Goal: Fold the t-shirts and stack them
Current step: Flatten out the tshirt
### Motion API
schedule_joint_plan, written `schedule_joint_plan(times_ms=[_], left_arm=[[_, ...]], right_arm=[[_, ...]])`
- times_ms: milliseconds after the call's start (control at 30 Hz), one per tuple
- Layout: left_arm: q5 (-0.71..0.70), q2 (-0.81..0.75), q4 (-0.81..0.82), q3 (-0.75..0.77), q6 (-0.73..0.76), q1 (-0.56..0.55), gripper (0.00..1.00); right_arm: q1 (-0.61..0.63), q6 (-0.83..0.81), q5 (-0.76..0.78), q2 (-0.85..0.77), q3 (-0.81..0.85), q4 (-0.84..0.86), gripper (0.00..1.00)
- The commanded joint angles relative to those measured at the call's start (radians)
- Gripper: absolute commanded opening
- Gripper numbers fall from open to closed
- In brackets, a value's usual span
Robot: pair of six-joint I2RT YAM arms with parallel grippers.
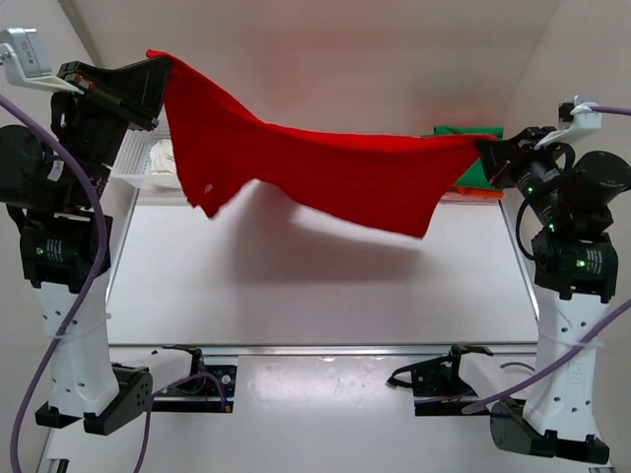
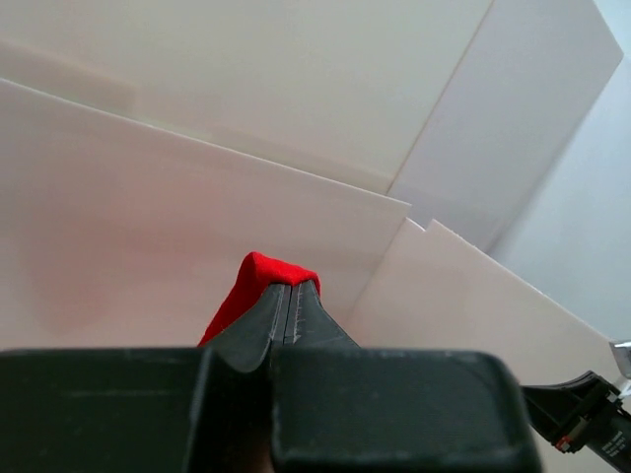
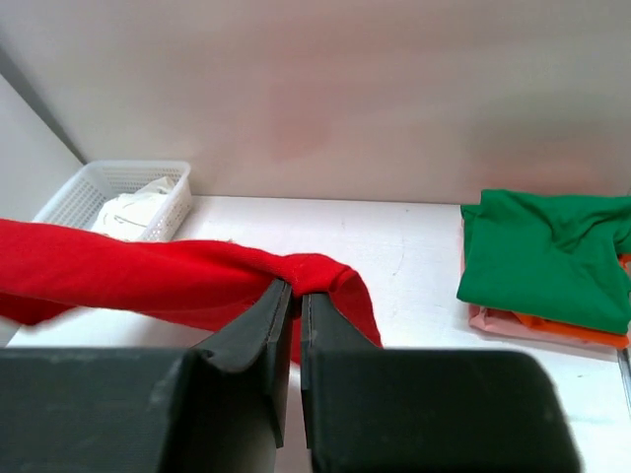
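Above the white table point(image 1: 315, 286), the bright red fabric t-shirt point(image 1: 315, 168) hangs stretched in the air. The left gripper point(image 1: 163, 64) is clamped on its far-left corner and the right gripper point(image 1: 481, 148) on its right end. A folded green t-shirt point(image 3: 542, 256) tops a stack at far right.

Table point(image 1: 315, 296) w/ basket point(image 3: 74, 197) back-L, shirt stack point(image 3: 542, 256) back-R.

No legible writing in any view

The red t-shirt point(image 1: 325, 168) carries a small pale speck near its hanging left edge, too small to read. The white basket point(image 3: 69, 202) and the folded green t-shirt point(image 3: 552, 256) show only plain surfaces, with no letters, numbers or logos; the black arm housings carry small white print, too small to read.
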Motion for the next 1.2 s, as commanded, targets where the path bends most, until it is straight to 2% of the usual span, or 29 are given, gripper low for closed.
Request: schedule_joint_plan(times_ms=[0,100,300,400,533,1167], left_arm=[[-0.012,-0.037,-0.032,0.039,-0.015,-0.008,0.00],[-0.015,-0.043,-0.048,0.067,-0.024,-0.014,0.00],[0.026,0.018,-0.008,0.151,-0.059,-0.005,0.00],[0.051,-0.005,0.072,0.108,-0.050,0.000,0.00],[0.045,-0.121,0.225,-0.044,-0.027,0.001,0.00],[-0.077,-0.239,0.207,0.052,-0.022,-0.052,0.00]], right_arm=[[0.010,0.010,0.000,-0.041,0.064,-0.008,0.00],[0.024,0.010,0.010,-0.056,0.080,-0.023,0.00],[0.055,-0.007,0.053,-0.013,0.216,-0.073,0.00],[0.046,-0.014,0.040,-0.021,0.221,-0.040,0.00],[0.027,0.012,0.020,-0.065,0.224,-0.014,0.00],[0.013,0.035,0.052,-0.183,0.376,0.006,0.00]])
